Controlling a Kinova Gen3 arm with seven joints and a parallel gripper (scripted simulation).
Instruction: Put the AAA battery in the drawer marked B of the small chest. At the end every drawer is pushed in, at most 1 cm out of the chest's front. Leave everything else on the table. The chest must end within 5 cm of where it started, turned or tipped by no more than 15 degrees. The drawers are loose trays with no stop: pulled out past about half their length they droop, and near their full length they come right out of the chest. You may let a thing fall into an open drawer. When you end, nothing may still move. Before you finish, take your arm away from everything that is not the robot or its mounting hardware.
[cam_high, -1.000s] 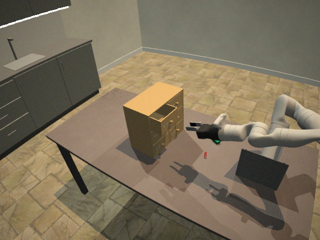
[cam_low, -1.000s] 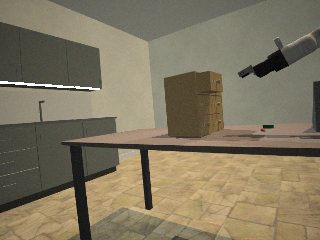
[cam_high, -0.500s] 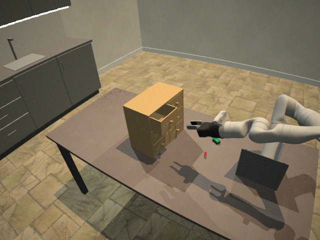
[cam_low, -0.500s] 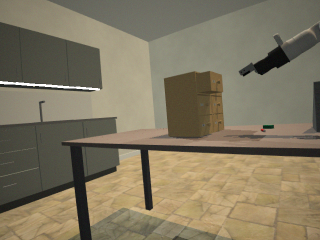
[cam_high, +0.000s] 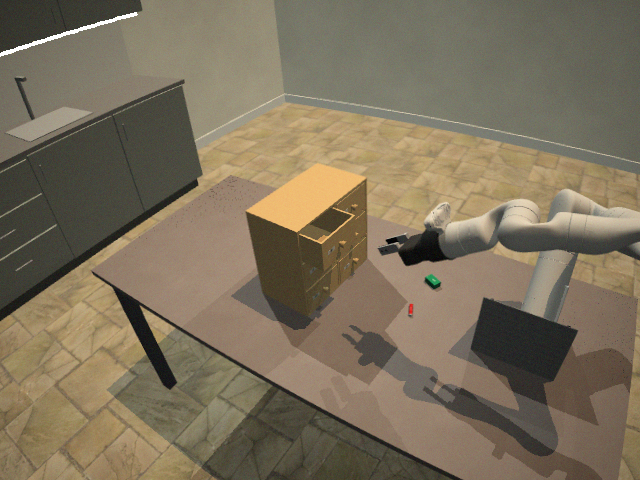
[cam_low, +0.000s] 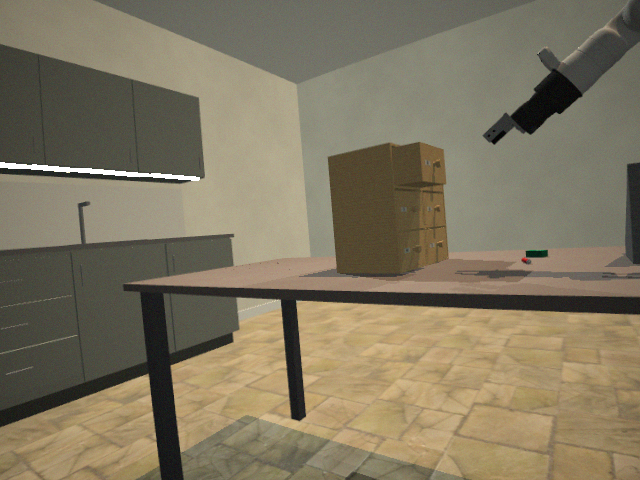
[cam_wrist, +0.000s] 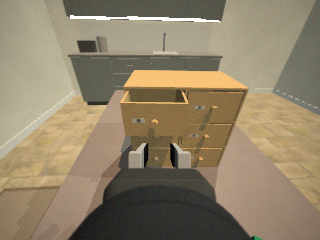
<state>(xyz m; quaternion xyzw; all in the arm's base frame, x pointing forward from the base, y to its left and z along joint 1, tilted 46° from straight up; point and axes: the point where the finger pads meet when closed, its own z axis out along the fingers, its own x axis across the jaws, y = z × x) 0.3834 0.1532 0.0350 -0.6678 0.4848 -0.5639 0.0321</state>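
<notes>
The hand (cam_high: 392, 244) (cam_low: 497, 129) (cam_wrist: 159, 151) is hovering above the counter (cam_high: 217, 310) (cam_low: 310, 286) (cam_wrist: 95, 165), its two fingers standing apart with nothing between them. It is pointing toward the chest (cam_high: 305, 196) (cam_low: 361, 206) (cam_wrist: 185, 79) and tilting downward, touching neither the chest nor the counter.

In front of the hand, the chest is standing upright, showing its drawers in two columns of three. The top drawer in the column on the left of the wrist view (cam_high: 328, 253) (cam_low: 433, 164) (cam_wrist: 150, 119) is jutting out of the front, its open top showing. Its round knob (cam_high: 342, 243) (cam_low: 436, 163) (cam_wrist: 154, 121) is facing the hand's side, and a small label plate (cam_high: 331, 250) (cam_low: 427, 162) (cam_wrist: 138, 120) is sitting beside the knob; its letter is too small to tell now. The other drawers are sitting in the chest, with no clear gap showing at their fronts.

The AAA battery (cam_high: 410, 310) (cam_low: 525, 260), red with a pale end, is lying on the counter, lower than the hand and well apart from it, outside the drawers. Near the battery, a green block (cam_high: 432, 281) (cam_low: 536, 253) (cam_wrist: 257, 238) is resting on the counter, also below the hand, and the two are not touching.
</notes>
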